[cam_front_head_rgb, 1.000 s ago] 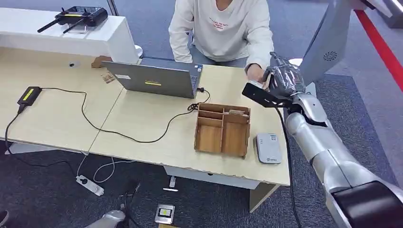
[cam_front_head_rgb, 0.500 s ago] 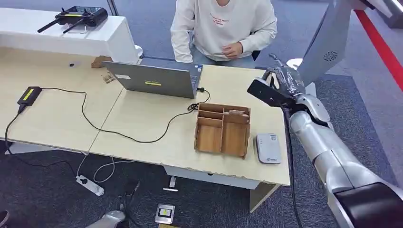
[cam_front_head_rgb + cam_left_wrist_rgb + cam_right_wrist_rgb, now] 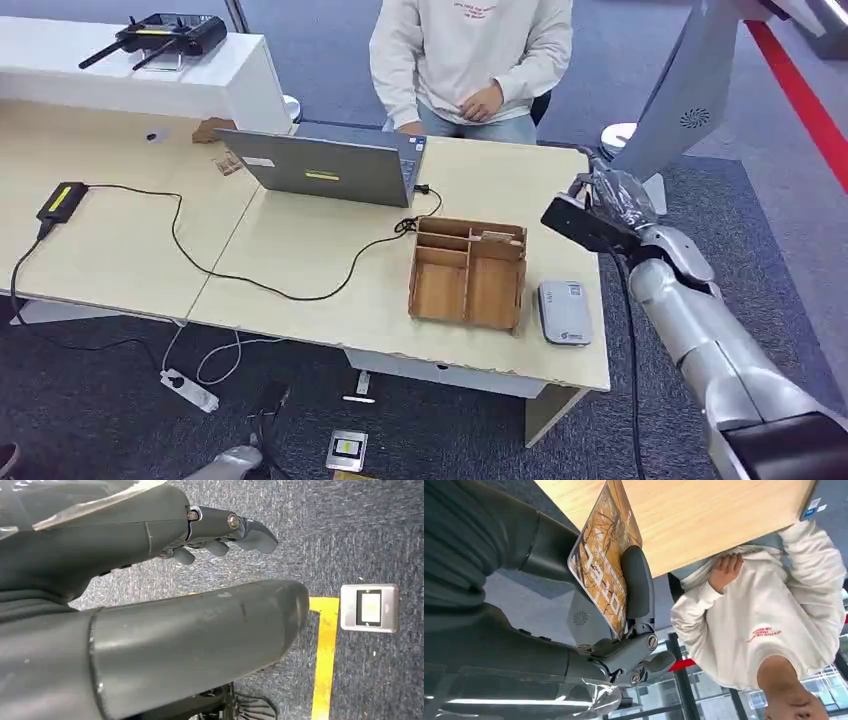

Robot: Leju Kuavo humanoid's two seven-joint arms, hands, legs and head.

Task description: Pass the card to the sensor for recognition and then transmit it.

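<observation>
Grey thumb and darker fingers of the right hand (image 3: 624,630) pinch the card (image 3: 606,565), an orange-brown patterned card with pale lettering, clamped between the thumb behind it and a finger on its printed face. In the head view this right hand (image 3: 605,205) is raised just past the far right corner of the desk (image 3: 300,260), above the carpet and near the desk's edge. On the pale wooden desk, nearer the robot, the white sensor (image 3: 565,312) lies flat beside a wooden organiser (image 3: 468,272) with several compartments; the card is well apart from the sensor. Further along the desk stand an open laptop (image 3: 325,165) and a black cable (image 3: 230,270) running to a small black adapter (image 3: 62,200). Across the desk sits a person in a cream sweatshirt (image 3: 470,50), hands held close to the lap. The left hand (image 3: 220,527) hangs over grey carpet with its fingers curled loosely and nothing in them, above a yellow floor line (image 3: 325,655) and a grey floor plate (image 3: 370,607).
</observation>
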